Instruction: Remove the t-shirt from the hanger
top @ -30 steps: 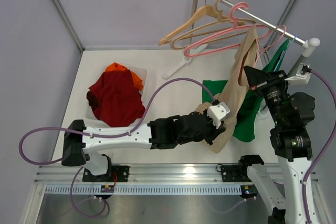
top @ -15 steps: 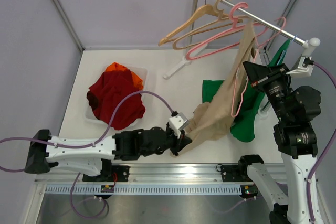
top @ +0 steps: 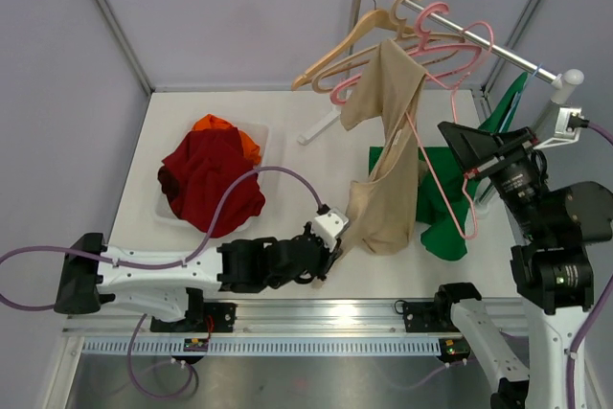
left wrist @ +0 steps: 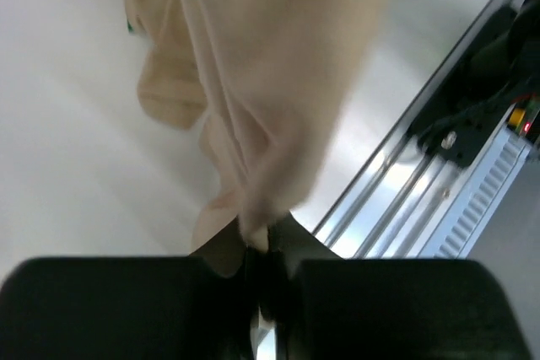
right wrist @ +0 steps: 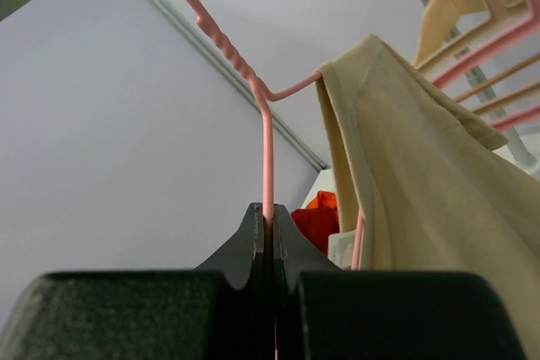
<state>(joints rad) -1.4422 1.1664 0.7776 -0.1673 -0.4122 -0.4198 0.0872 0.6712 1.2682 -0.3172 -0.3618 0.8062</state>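
Note:
A beige t-shirt (top: 385, 165) hangs stretched from a pink wire hanger (top: 460, 64) down toward the table. My left gripper (top: 332, 239) is shut on the shirt's lower hem; the left wrist view shows the beige cloth (left wrist: 253, 99) pinched between the jaws. My right gripper (top: 469, 171) is shut on the pink hanger's wire (right wrist: 266, 149), held up off the rail. In the right wrist view the shirt (right wrist: 413, 208) drapes over the hanger's end.
A clothes rail (top: 479, 35) at the back right carries a wooden hanger (top: 359, 35), a beige one and another pink one. A green garment (top: 441, 213) lies under the beige shirt. A white bin (top: 261, 133) at the left holds red and orange clothes (top: 206, 174).
The right gripper has lifted the pink hanger up and left with the shirt's top. The left gripper swung left a second ago and still holds the hem, the shirt now stretched between them.

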